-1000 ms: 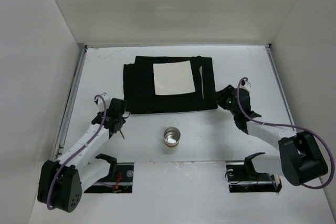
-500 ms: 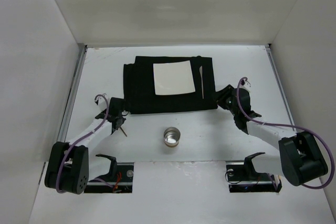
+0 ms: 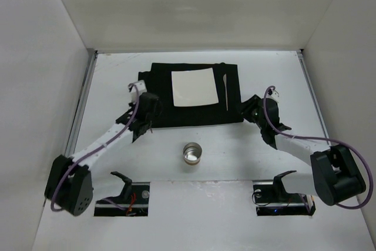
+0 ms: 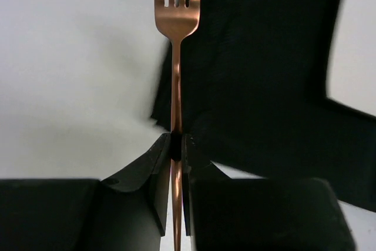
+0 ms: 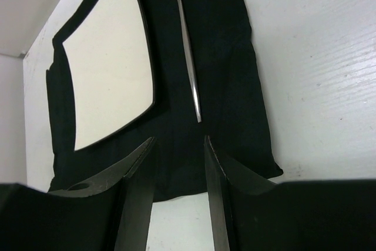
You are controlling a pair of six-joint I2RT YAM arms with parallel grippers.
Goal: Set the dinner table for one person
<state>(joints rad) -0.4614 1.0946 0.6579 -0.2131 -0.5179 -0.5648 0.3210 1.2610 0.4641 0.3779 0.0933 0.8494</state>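
Note:
My left gripper point(image 3: 144, 123) is shut on the handle of a copper fork point(image 4: 176, 57), at the near left corner of the black mat point(image 3: 188, 95). In the left wrist view the tines point ahead along the mat's left edge point(image 4: 264, 57). A white square plate point(image 3: 192, 86) lies on the mat, with a silver knife point(image 3: 226, 89) right of it. My right gripper point(image 3: 249, 110) is open and empty at the mat's near right corner. Its wrist view shows the knife point(image 5: 187, 51) and plate point(image 5: 108, 74) ahead. All rest on the white dinner table point(image 3: 276, 74).
A small metal cup point(image 3: 192, 153) stands on the table in front of the mat, between the two arms. White walls close the table on the left, far and right sides.
My left arm has swung up and to the right with the fork, from the table's left part to the mat's left edge. The right arm has barely moved.

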